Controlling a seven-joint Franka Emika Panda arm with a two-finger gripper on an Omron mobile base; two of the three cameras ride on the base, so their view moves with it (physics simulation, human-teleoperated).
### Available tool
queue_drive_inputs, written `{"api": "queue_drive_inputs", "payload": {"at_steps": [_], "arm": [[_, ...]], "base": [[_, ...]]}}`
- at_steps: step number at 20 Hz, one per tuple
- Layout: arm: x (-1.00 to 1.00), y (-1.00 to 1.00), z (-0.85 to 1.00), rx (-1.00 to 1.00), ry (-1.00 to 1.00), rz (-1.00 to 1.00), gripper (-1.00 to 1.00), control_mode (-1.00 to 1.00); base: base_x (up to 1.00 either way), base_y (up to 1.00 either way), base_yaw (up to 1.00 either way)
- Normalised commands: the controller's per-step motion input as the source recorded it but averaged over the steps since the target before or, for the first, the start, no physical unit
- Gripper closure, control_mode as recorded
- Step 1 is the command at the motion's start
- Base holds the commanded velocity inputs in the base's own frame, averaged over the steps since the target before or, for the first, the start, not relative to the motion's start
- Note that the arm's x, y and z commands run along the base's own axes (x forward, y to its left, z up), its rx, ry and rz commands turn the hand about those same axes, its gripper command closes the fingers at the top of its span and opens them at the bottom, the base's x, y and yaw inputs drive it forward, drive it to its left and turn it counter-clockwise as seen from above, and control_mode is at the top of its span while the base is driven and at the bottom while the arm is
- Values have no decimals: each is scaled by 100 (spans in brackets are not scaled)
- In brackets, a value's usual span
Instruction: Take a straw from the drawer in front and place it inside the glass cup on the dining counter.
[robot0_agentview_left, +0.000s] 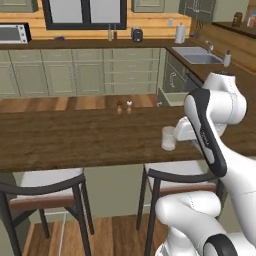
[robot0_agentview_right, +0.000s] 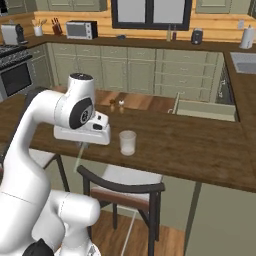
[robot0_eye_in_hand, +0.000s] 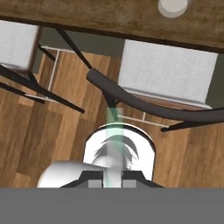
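Pale olive, thin and hanging nearly straight down, the straw (robot0_agentview_right: 80, 156) is pinched between the closed jaws of the gripper (robot0_agentview_right: 83, 142), its free length dangling below the hand and in front of the edge of the dining counter (robot0_agentview_right: 200, 145). In the hand view the straw (robot0_eye_in_hand: 112, 144) runs up the middle of the picture from between the finger tips, over the robot's white base and towards the dark curved back of a chair (robot0_eye_in_hand: 144, 105). The glass cup (robot0_agentview_right: 127, 142) stands upright on the dark wood near the counter's front edge, just beside the hand on its right as the right base view shows it; from the left base view the glass cup (robot0_agentview_left: 168, 138) sits close against the white wrist. The step in hand looks like the carry to the cup, and the straw's lower end currently hangs below the counter top, so the hand probably has to rise until that tip clears the rim before moving sideways. A good approach would be to centre the tip over the mouth, lower it well inside, and only then release, since the stick is long for so short a tumbler and could tip it or lean out.
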Motion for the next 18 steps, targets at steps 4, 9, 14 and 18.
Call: {"api": "queue_drive_inputs", "payload": {"at_steps": [4,9,14,18], "arm": [[28,-24,24,0,-2,13,100,-100],[1,-50,61,6,-25,15,100,-100],[13,-26,44,10,-35,18,100,-100],[34,0,14,13,-31,17,100,-100]], "base": [[17,-6,5],[0,0,0],[0,0,0],[0,0,0]]}}
